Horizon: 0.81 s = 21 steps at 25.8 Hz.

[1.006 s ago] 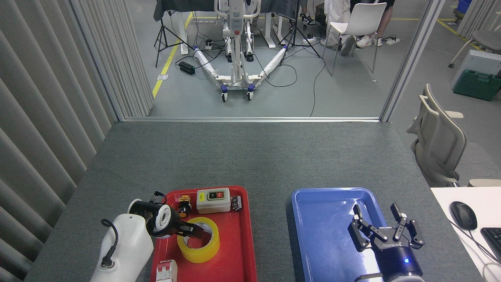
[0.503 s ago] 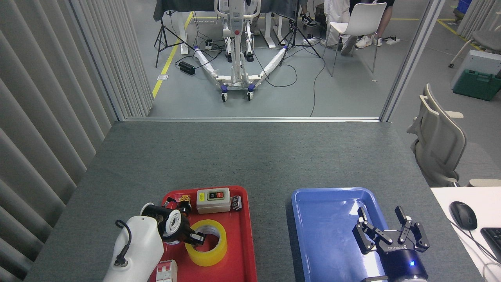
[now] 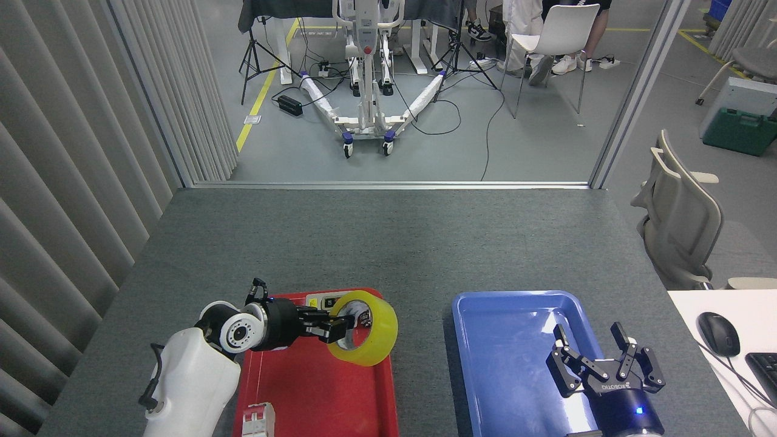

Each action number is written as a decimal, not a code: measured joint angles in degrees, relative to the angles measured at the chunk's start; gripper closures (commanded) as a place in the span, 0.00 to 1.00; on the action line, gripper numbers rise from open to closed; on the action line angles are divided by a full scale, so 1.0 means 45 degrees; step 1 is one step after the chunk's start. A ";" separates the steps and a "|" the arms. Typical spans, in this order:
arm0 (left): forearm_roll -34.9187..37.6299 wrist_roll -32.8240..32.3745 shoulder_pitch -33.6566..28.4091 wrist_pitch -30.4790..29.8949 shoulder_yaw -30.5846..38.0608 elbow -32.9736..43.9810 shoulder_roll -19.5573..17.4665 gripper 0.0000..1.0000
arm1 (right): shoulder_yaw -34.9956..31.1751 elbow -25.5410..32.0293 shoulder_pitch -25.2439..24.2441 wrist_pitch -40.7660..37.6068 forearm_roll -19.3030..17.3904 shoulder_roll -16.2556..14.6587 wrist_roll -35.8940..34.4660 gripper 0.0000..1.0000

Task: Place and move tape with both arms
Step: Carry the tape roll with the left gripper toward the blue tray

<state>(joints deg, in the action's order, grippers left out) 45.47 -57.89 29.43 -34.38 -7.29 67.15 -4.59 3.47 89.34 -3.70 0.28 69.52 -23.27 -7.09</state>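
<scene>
Leftmost, the left arm (image 3: 194, 376) reaches in over the red tray (image 3: 315, 394), and its left gripper (image 3: 331, 325) is pinched on the rim of the tape (image 3: 370, 328), one finger inside the core and the other outside. The yellow roll is held tilted on edge above the far right part of the red tray, its hole facing the gripper. Behind the roll, at the tray's far edge, a beige switch box (image 3: 320, 301) is partly hidden, with a small dark part just beside it that I cannot make out. At the tray's near edge lies a small white and red breaker (image 3: 258, 422). The rest of the red tray's floor that I can see is bare. Further right, apart from it on the grey table (image 3: 388, 243), sits the blue tray (image 3: 516, 352), which holds nothing. Over its near right corner hangs the right gripper (image 3: 598, 352), fingers spread wide with nothing between them, a blue light glowing on its body.
</scene>
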 measured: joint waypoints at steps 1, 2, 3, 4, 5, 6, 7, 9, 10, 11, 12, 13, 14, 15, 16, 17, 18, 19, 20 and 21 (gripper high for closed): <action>-0.0652 0.0126 -0.0005 -0.0723 -0.0085 -0.0180 0.0047 1.00 | -0.0017 -0.0003 -0.0006 -0.0010 0.0000 -0.0001 0.0004 0.00; -0.1089 0.0176 -0.0014 -0.1202 -0.0223 -0.0451 0.0113 1.00 | -0.0034 -0.0005 -0.0010 -0.0024 0.0000 -0.0001 0.0008 0.00; -0.1463 0.0224 -0.0019 -0.1611 -0.0374 -0.0797 0.0200 1.00 | -0.0043 -0.0006 -0.0010 -0.0056 0.0001 -0.0002 0.0011 0.00; -0.1679 0.0270 -0.0016 -0.1828 -0.0498 -0.1143 0.0294 1.00 | -0.0051 -0.0006 -0.0013 -0.0104 0.0002 -0.0005 0.0011 0.00; -0.1830 0.0296 0.0005 -0.1984 -0.0601 -0.1474 0.0411 1.00 | -0.0062 -0.0007 -0.0016 -0.0207 0.0007 -0.0012 0.0014 0.00; -0.1937 0.0308 0.0039 -0.2116 -0.0674 -0.1735 0.0534 1.00 | -0.0066 -0.0007 -0.0016 -0.0339 0.0011 -0.0015 0.0036 0.00; -0.2006 0.0324 0.0088 -0.2213 -0.0730 -0.1935 0.0661 1.00 | -0.0073 -0.0007 -0.0023 -0.0475 0.0017 -0.0018 0.0048 0.00; -0.2105 0.0333 0.0189 -0.2281 -0.0834 -0.2155 0.0847 1.00 | -0.0081 -0.0006 -0.0090 -0.0771 0.0030 -0.0029 0.0034 0.00; -0.2155 0.0336 0.0231 -0.2306 -0.0973 -0.2204 0.0949 1.00 | -0.0078 -0.0004 -0.0145 -0.1006 0.0050 -0.0054 0.0021 0.00; -0.2208 0.0337 0.0257 -0.2322 -0.1147 -0.2219 0.1038 1.00 | -0.0071 -0.0001 -0.0202 -0.1277 0.0078 -0.0104 0.0017 0.00; -0.2278 0.0336 0.0277 -0.2334 -0.1363 -0.2221 0.1140 1.00 | -0.0068 0.0010 -0.0255 -0.1693 0.0106 -0.0193 0.0014 0.00; -0.2371 0.0334 0.0298 -0.2343 -0.1572 -0.2219 0.1273 1.00 | -0.0068 0.0030 -0.0294 -0.2137 0.0131 -0.0311 0.0011 0.00; -0.2484 0.0332 0.0328 -0.2369 -0.1772 -0.2199 0.1379 1.00 | -0.0068 0.0057 -0.0328 -0.2719 0.0150 -0.0463 0.0007 0.00; -0.2606 0.0325 0.0362 -0.2372 -0.1891 -0.2172 0.1440 1.00 | -0.0078 0.0076 -0.0352 -0.3302 0.0163 -0.0612 0.0006 0.00; -0.2753 0.0310 0.0398 -0.2372 -0.1981 -0.2120 0.1478 1.00 | -0.0114 0.0090 -0.0369 -0.3914 0.0172 -0.0725 0.0007 0.00; -0.2925 0.0304 0.0420 -0.2372 -0.2050 -0.2048 0.1510 1.00 | -0.0184 0.0095 -0.0387 -0.4512 0.0174 -0.0804 0.0006 0.00; -0.3160 0.0304 0.0450 -0.2372 -0.2102 -0.1977 0.1526 1.00 | -0.0293 0.0103 -0.0410 -0.5166 0.0172 -0.0844 -0.0005 0.00; -0.3369 0.0303 0.0468 -0.2372 -0.2131 -0.1934 0.1516 1.00 | -0.0428 0.0115 -0.0435 -0.5807 0.0155 -0.0862 -0.0020 0.00; -0.3571 0.0304 0.0479 -0.2372 -0.2159 -0.1900 0.1509 1.00 | -0.0658 0.0139 -0.0498 -0.6613 0.0121 -0.0867 -0.0046 0.00; -0.3728 0.0303 0.0497 -0.2372 -0.2176 -0.1873 0.1506 1.00 | -0.0880 0.0162 -0.0572 -0.7455 0.0085 -0.0849 -0.0050 0.00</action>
<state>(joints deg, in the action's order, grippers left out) 28.70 -56.52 31.67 -45.06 -17.08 58.72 2.19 -0.48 90.06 -6.27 -33.27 69.91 -27.09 -7.32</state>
